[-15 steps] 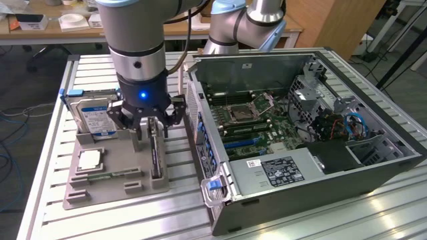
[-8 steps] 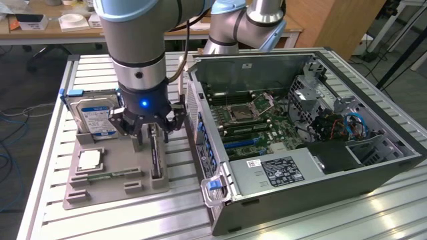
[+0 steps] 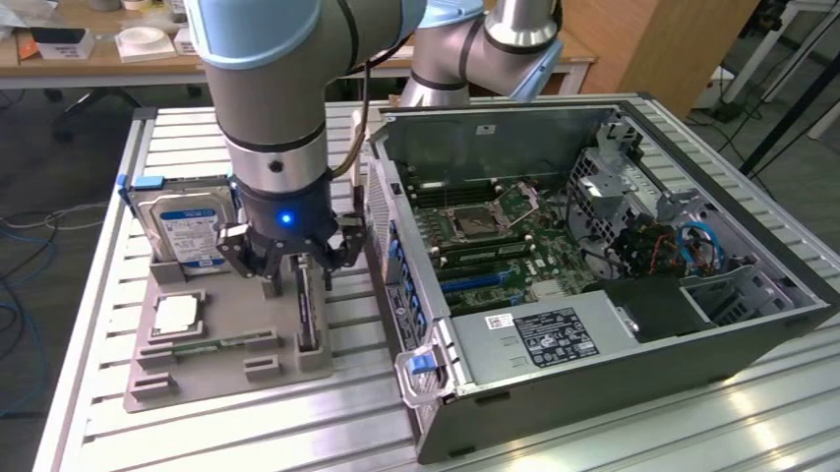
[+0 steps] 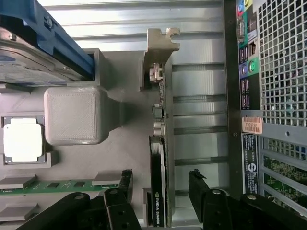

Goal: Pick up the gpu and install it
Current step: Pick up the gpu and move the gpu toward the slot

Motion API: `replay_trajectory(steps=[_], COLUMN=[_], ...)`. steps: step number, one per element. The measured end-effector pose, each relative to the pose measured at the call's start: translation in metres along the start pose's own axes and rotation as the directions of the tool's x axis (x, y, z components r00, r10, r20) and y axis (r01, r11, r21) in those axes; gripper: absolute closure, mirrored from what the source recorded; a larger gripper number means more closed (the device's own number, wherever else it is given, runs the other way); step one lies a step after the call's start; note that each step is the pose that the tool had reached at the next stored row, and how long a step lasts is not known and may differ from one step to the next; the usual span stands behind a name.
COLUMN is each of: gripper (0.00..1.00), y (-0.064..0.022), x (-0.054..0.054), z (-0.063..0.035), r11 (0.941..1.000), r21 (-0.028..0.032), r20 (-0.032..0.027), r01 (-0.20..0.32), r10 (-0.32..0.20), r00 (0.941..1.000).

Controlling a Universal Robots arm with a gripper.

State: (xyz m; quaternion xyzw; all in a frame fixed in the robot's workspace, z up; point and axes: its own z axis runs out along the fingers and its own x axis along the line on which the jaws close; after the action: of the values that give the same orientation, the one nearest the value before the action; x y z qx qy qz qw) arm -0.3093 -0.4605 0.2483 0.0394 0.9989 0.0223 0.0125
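The gpu (image 3: 310, 320) stands on its long edge in a slot of the grey holder (image 3: 223, 379), near the holder's side that faces the computer case. In the wrist view the gpu (image 4: 160, 143) is a thin green board with a black cooler, and its silver bracket (image 4: 160, 45) sits at the far end. My gripper (image 3: 302, 283) hangs directly over the card. It is open, with one black finger (image 4: 125, 181) on each side of the card, both apart from it. Nothing is held.
The open computer case (image 3: 591, 246) lies at the exterior view's right, motherboard and blue slots (image 3: 479, 280) exposed, its rear panel (image 4: 278, 72) close beside the holder. A hard drive (image 3: 191, 231), a processor (image 3: 177, 313) and a memory stick (image 3: 216, 344) share the holder.
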Motion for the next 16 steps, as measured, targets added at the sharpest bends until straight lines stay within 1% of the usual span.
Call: replay_trajectory(steps=[6,11,16], gripper=[0.41,0.41,0.41], y=[-0.0008,-0.0008,-0.0008], x=[0.000,0.000,0.000], z=[0.0107,0.0111,0.0140], r11=[1.0000,1.0000,1.0000], r21=[-0.0001,0.0001,0.0002], r20=[0.0001,0.0000,0.0000], r01=[-0.001,-0.001,-0.001], r10=[0.001,0.001,0.001], r00=[1.0000,1.0000,1.0000])
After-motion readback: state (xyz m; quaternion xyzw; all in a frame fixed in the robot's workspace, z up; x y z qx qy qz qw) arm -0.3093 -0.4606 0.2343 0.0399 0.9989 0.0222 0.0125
